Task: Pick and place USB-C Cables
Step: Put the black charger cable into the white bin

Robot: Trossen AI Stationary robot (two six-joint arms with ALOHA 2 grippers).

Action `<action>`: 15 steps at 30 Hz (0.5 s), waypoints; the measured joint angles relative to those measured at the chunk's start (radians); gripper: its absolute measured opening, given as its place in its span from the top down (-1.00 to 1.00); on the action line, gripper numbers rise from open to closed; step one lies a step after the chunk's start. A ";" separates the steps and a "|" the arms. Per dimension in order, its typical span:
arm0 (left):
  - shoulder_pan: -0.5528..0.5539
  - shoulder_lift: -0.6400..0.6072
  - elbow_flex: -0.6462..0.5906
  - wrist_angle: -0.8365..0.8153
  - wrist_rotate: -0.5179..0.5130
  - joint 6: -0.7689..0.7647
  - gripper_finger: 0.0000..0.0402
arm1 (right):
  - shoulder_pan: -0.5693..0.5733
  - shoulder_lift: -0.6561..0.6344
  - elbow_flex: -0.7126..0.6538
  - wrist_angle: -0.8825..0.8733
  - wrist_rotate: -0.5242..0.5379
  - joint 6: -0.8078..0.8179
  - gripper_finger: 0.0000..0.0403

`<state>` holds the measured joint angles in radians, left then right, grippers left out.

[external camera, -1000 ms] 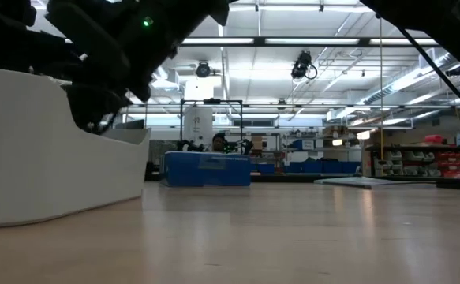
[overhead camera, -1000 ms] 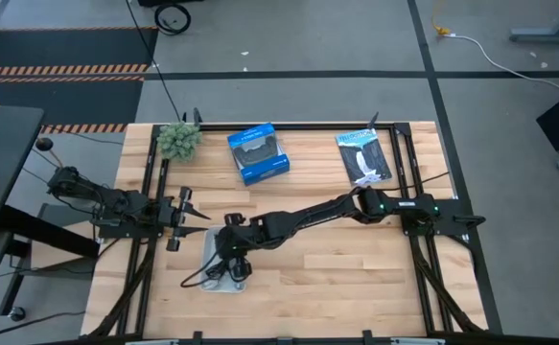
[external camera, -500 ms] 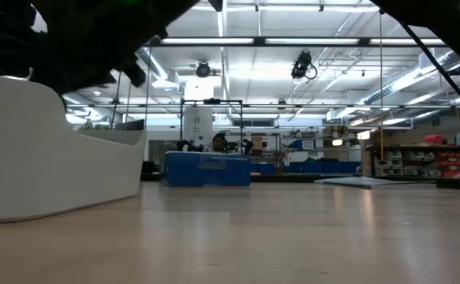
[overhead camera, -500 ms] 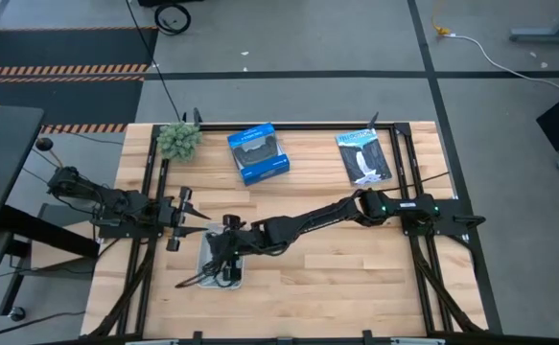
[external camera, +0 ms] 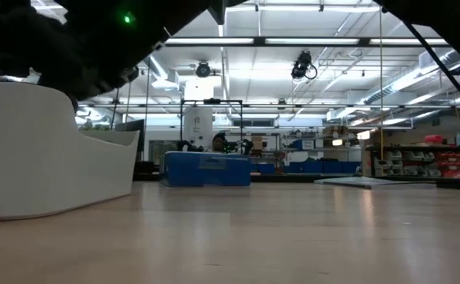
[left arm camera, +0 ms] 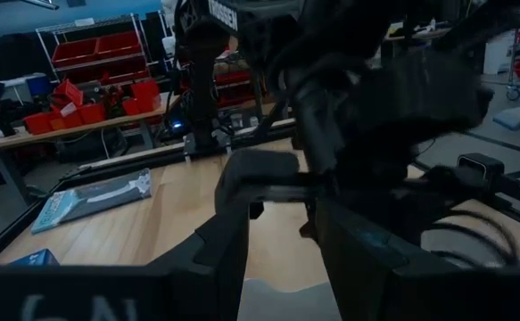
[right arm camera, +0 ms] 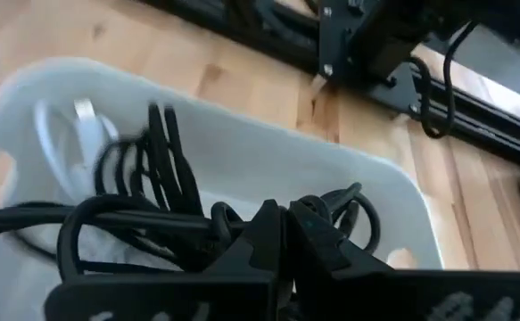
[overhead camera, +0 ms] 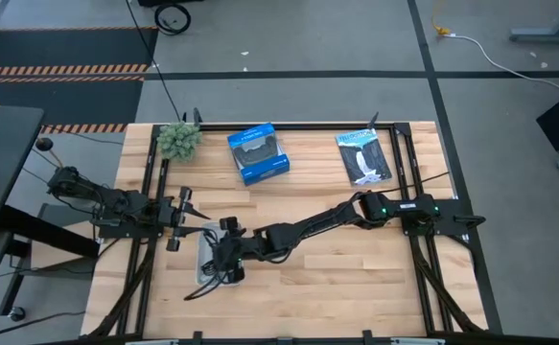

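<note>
Looks close to done, judging from how things lie. Right pincer (overhead camera: 223,259) down inside the white bin (overhead camera: 202,266), reached far across the table (overhead camera: 356,278); in its wrist view (right arm camera: 282,227) fingers pressed together, clenched, by the look of it, on a black cable (right arm camera: 166,160) whose loops bunch right at and around the tips. Beside that, farther from the tips and against the bin wall (right arm camera: 268,160), a white cable (right arm camera: 63,134) already lying coiled. More dark loops tangled beneath and to either side of the pincer, too knotted together to count, so cannot tell whether the black-with-red one and the light blue-grey one sit among them. Behind the pincer, a thin dark tail (overhead camera: 191,290) hanging over the bin rim and onto the wood, well short of being tucked in. Elsewhere in the high view, no loose cable found on the boards; only the blue box (overhead camera: 258,153), the flat packet (overhead camera: 363,156) and a small green plant, all well apart from the pincer at the far edge. Left pincer (overhead camera: 185,218) parked just beside the bin, released, fingers spread with a clear gap in its own view (left arm camera: 282,214), holding nothing. Left to do, most likely: let go of the black cable inside the bin, perhaps with the tail drawn in first, then lift the arm clear.
</note>
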<state>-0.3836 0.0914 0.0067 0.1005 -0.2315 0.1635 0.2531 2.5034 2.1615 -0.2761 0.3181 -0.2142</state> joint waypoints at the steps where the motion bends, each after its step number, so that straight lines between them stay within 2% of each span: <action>1: 0.000 0.000 0.000 0.000 0.000 0.000 0.29 | 0.000 0.001 -0.002 -0.004 0.010 -0.013 0.92; 9: 0.000 0.000 0.000 0.000 0.000 0.000 0.29 | -0.004 0.000 0.000 -0.014 0.023 -0.095 0.89; 15: 0.000 0.000 0.000 0.000 0.000 0.000 0.29 | -0.018 0.000 0.000 -0.037 -0.036 -0.027 0.69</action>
<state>-0.3836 0.0914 0.0067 0.1005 -0.2314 0.1634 0.2355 2.5038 2.1612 -0.3128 0.2825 -0.2415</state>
